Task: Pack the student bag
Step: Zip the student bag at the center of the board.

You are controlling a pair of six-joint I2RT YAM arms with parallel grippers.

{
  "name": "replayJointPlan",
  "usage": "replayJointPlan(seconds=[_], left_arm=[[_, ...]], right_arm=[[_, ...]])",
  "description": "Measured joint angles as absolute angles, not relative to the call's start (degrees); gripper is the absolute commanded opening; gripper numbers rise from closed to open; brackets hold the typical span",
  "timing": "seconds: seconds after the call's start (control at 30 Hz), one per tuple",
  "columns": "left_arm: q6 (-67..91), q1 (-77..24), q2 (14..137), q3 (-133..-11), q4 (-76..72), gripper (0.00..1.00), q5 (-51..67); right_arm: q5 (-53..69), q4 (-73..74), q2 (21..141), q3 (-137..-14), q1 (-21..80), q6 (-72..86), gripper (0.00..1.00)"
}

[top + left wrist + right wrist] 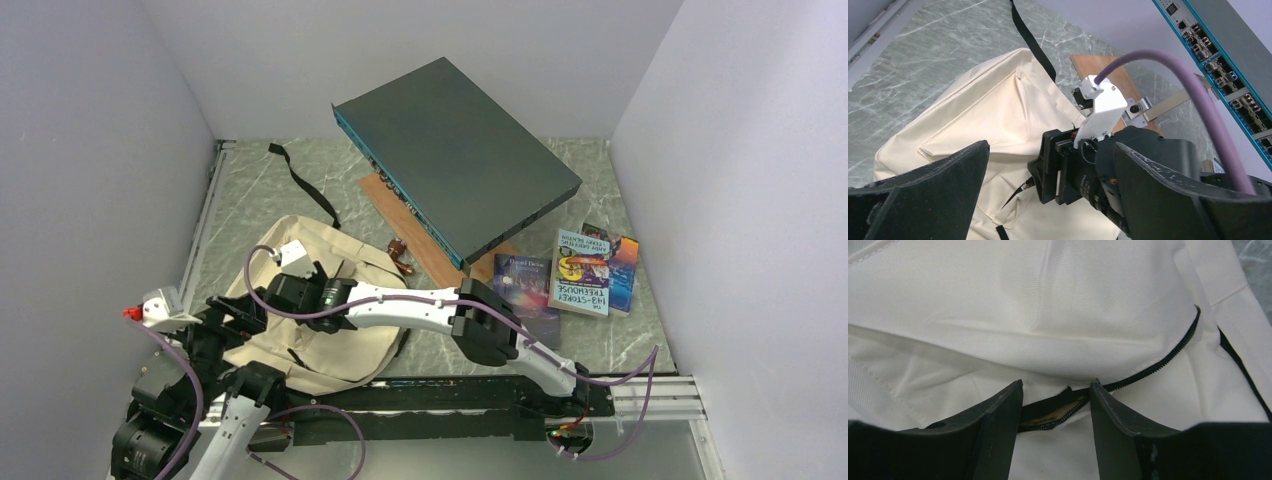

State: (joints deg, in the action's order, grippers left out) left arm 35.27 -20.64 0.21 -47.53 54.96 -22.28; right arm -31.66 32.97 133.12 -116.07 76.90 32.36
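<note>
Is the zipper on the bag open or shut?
Partly open. In the right wrist view the zipper on the student bag gapes dark between the jaws of the right gripper, but its teeth run closed further along.

The bag (973,115) is matt cream woven cloth with a black toothed zipper (1158,365). The table (260,185) is smooth, marbled green with a faint sheen. The box (460,150) looks like matt grey metal, the board (383,198) bare wood, the books (583,272) glossy paper.
</note>
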Motion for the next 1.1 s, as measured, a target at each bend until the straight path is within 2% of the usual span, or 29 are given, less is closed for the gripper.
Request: replayJointPlan(seconds=[0.37,0.93,1.1], left_arm=[[35.57,-20.67,0.21,-45.25,55.64,0.99,-20.25],[35.57,-20.67,0.21,-45.21,55.68,0.99,-19.38],[35.57,-20.67,0.21,-45.21,55.68,0.98,-19.38]], right_arm=[[-28.47,24.29,123.94,-106.69,75.77,28.27,0.52],[-19.68,21.30,125.69,-103.02,74.30,32.53,0.56],[-16.32,19.94,125.71,-100.75,74.24,33.39,0.51]])
